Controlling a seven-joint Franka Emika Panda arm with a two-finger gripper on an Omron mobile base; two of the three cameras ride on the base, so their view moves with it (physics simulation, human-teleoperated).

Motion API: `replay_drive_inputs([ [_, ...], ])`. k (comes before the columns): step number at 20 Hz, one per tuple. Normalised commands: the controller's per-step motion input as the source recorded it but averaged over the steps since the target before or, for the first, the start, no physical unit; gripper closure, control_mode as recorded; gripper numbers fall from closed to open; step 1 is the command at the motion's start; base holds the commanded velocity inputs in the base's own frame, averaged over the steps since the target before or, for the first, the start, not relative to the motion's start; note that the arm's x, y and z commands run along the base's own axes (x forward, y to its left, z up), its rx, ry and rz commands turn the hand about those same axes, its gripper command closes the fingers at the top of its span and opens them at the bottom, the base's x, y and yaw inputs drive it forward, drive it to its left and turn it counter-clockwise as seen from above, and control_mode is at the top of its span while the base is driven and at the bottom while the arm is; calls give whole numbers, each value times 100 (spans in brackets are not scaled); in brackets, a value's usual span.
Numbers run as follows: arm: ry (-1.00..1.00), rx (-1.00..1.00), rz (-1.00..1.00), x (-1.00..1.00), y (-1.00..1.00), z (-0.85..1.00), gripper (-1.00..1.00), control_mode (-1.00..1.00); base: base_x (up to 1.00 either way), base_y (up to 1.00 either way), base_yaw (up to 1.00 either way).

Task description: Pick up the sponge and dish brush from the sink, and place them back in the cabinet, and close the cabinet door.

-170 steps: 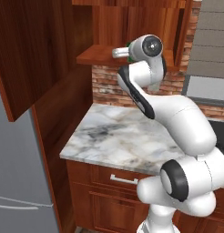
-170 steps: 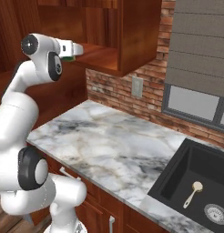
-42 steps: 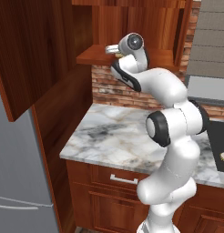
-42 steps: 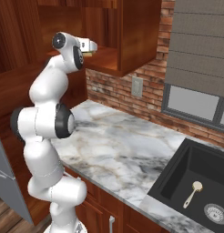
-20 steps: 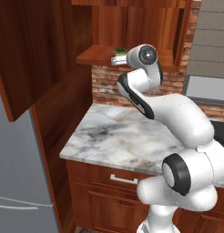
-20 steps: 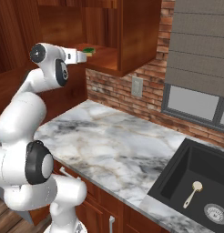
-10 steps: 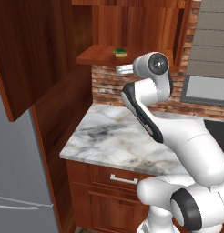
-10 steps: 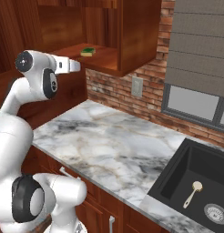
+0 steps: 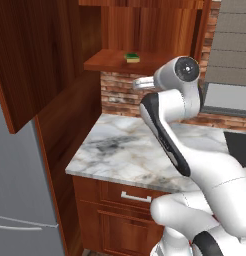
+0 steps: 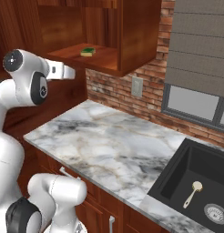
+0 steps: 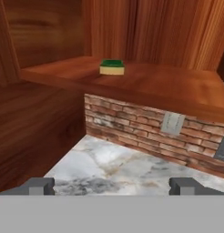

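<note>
The green-and-yellow sponge (image 9: 132, 58) (image 10: 88, 51) (image 11: 112, 67) lies on the inner shelf of the open reddish-brown cabinet (image 9: 113, 64) (image 10: 142, 32), green side up. My gripper (image 9: 137, 83) (image 10: 70, 73) (image 11: 111, 186) hangs open and empty, below shelf level and drawn back from the shelf's front edge. The cream dish brush (image 10: 192, 192) lies on the floor of the black sink (image 10: 174, 178), next to the round silver drain. The cabinet door (image 9: 39, 55) stands swung wide open at the left.
A marble counter (image 9: 129, 150) (image 10: 104, 145) runs under the cabinet, with drawers below it. A grey fridge (image 9: 20, 200) stands at the left under the open door. The brick wall holds an outlet (image 10: 137, 87) (image 11: 171, 123) and a window with a blind (image 10: 198, 54).
My arm has pulled back and down from the shelf, and the open gripper now sits lower and farther from the sponge. The sponge stays lying on the shelf.
</note>
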Motion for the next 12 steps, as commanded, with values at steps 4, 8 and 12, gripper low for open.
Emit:
replay_drive_inputs([
  [4,6,0,0,-47,0,-21,-100,-100,0,0,0],
  [8,3,0,0,-48,0,-27,-100,-100,0,0,0],
  [12,4,0,0,-51,0,-30,-100,-100,0,0,0],
])
